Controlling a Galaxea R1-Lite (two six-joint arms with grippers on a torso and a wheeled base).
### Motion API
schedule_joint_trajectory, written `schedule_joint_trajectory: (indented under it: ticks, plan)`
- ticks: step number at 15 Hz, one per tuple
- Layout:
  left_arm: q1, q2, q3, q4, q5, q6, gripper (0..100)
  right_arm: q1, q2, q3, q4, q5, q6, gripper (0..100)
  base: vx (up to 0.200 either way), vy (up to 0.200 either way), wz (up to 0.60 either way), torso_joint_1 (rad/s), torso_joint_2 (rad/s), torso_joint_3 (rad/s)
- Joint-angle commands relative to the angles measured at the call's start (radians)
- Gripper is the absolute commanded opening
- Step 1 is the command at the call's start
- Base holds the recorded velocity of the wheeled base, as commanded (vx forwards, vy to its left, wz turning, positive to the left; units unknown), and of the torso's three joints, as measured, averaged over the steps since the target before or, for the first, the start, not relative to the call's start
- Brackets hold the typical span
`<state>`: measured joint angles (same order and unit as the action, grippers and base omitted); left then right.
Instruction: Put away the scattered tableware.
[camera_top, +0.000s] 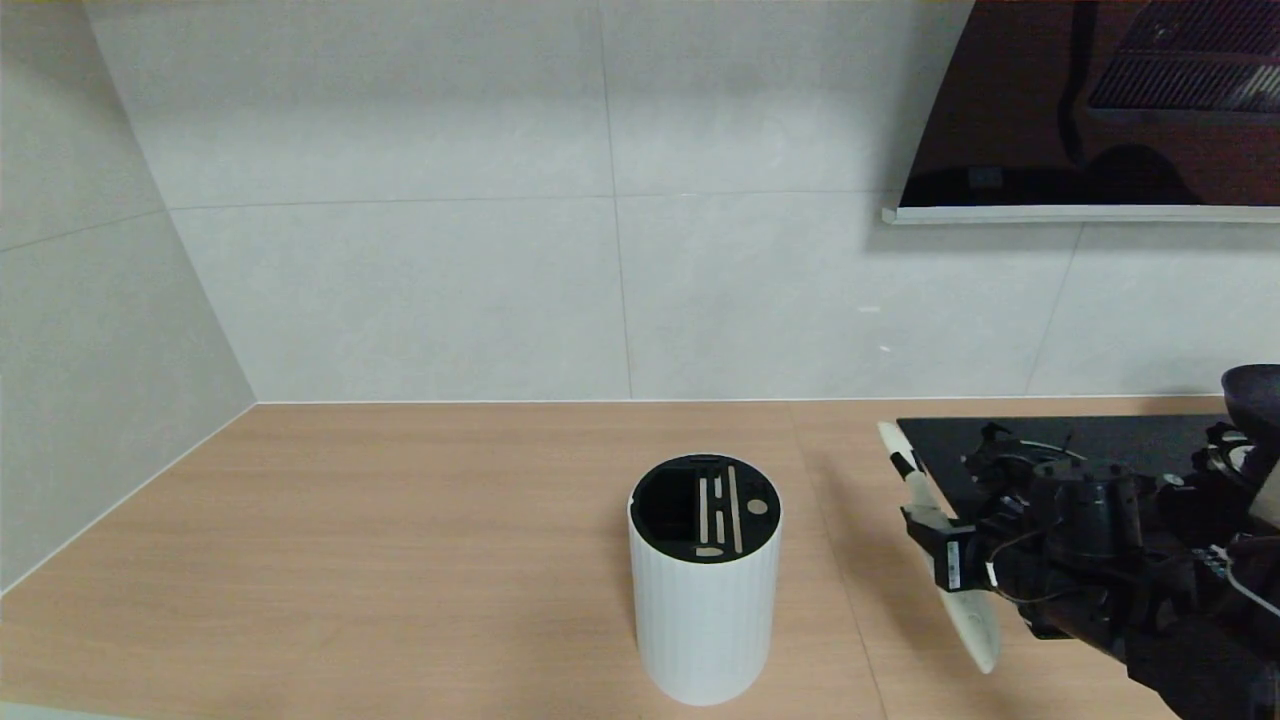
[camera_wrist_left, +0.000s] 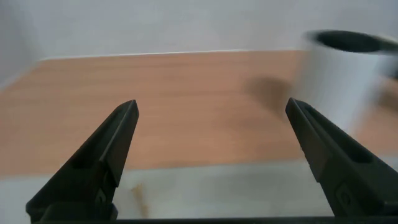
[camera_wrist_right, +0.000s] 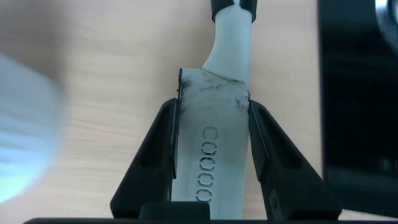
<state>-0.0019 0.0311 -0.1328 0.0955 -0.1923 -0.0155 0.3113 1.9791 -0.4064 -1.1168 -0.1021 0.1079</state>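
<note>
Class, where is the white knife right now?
In the head view the white knife is on the right, held by the right gripper between the white holder and the black cooktop.

A light wood-grain counter (camera_top: 450, 520) is meeting a pale tiled wall (camera_top: 420, 300) at its back and left edges. A white ribbed cylindrical holder (camera_top: 705, 610) is standing upright on it near the front middle, its black top showing one large opening and several narrow slots. A black cooktop (camera_top: 1100, 440) is lying flat at the counter's right end, well apart from the holder.
</note>
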Motion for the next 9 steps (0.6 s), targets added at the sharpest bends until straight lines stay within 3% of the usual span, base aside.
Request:
schedule_joint_trajectory:
  ticks: [1, 4, 5, 7, 8, 9]
  plan:
    - [-0.003, 0.236, -0.205, 0.067, -0.177, -0.007, 100, 0.032, -0.155, -0.078, 0.063, -0.001, -0.022, 0, 0.000, 0.000, 0.00, 0.000, 0.00, 0.000]
    - [-0.013, 0.635, -0.484, 0.027, -0.369, -0.044, 100, 0.089, -0.258, -0.261, 0.275, 0.001, -0.027, 0, 0.000, 0.000, 0.00, 0.000, 0.00, 0.000]
    - [-0.021, 0.733, -0.548, 0.027, -0.392, -0.050, 100, 0.109, -0.275, -0.305, 0.299, 0.001, -0.027, 0, 0.000, 0.000, 0.00, 0.000, 0.00, 0.000]
    - [-0.118, 0.917, -0.634, -0.002, -0.400, -0.067, 100, 0.166, -0.304, -0.377, 0.357, 0.001, -0.027, 0, 0.000, 0.000, 0.00, 0.000, 0.00, 0.000]
    - [-0.178, 0.980, -0.642, -0.066, -0.400, -0.113, 100, 0.195, -0.316, -0.384, 0.376, 0.001, -0.025, 0, 0.000, 0.000, 0.00, 0.000, 0.00, 0.000]
    - [-0.268, 1.050, -0.637, -0.194, -0.400, -0.215, 100, 0.235, -0.326, -0.381, 0.380, -0.001, -0.024, 0, 0.000, 0.000, 0.00, 0.000, 0.00, 0.000]
